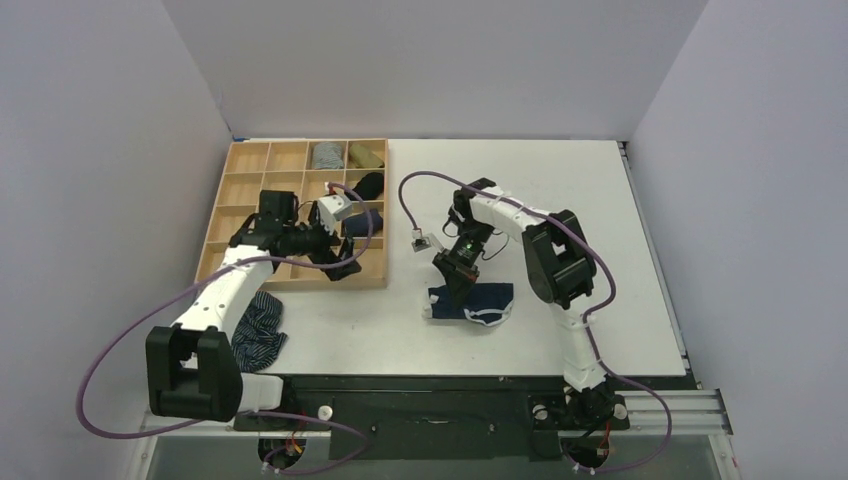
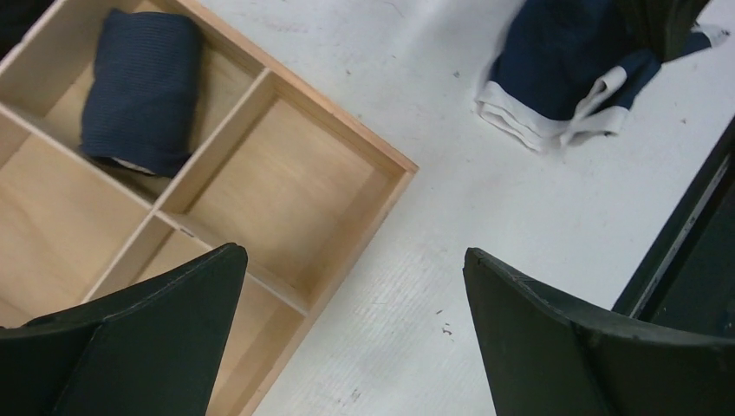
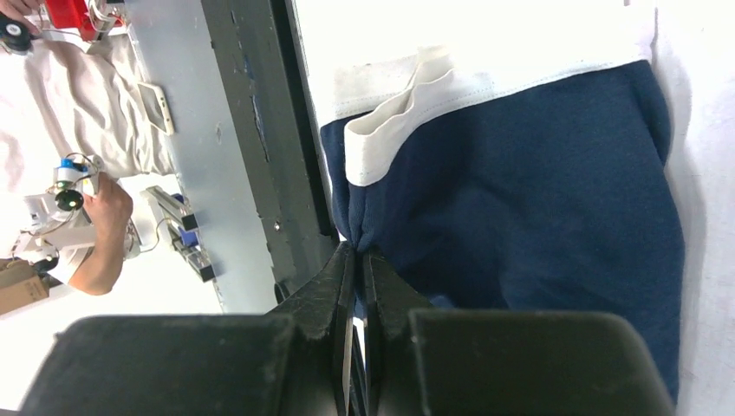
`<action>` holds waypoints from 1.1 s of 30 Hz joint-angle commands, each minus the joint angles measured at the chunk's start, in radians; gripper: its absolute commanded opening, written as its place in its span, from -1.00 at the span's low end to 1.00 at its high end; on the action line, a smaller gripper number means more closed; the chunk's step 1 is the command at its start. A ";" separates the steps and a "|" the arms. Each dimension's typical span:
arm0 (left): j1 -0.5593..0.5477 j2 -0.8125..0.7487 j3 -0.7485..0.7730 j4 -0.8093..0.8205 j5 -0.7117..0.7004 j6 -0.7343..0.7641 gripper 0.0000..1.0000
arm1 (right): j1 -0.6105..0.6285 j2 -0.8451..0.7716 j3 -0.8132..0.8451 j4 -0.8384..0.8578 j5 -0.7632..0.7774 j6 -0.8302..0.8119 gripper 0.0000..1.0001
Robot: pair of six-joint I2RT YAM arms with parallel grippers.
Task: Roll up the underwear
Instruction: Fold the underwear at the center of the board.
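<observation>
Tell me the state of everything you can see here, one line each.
Underwear: loosely folded on the table, not yet rolled, edge pinched.
Right gripper: shut on the underwear.
Left gripper: open, empty, above the tray's corner.
Tray: a few cells filled.
Navy roll: rolled, lying in a tray cell.
Striped garment: crumpled on the table.
</observation>
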State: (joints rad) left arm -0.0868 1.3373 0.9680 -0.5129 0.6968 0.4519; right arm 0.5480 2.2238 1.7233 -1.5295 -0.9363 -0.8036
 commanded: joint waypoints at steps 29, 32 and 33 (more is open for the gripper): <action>-0.648 0.186 -0.091 0.465 -0.104 0.100 0.93 | -0.038 -0.002 0.060 -0.036 -0.074 -0.017 -1.00; -0.671 0.200 -0.095 0.494 -0.129 0.097 0.97 | -0.038 0.001 0.062 -0.036 -0.075 -0.017 -1.00; -0.675 0.205 -0.095 0.497 -0.130 0.098 0.98 | -0.039 0.001 0.062 -0.036 -0.075 -0.017 -1.00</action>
State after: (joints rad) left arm -0.7372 1.5276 0.8738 -0.1169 0.5900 0.5617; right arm 0.5167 2.2238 1.7576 -1.5436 -0.9596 -0.7967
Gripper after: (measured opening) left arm 0.977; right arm 0.010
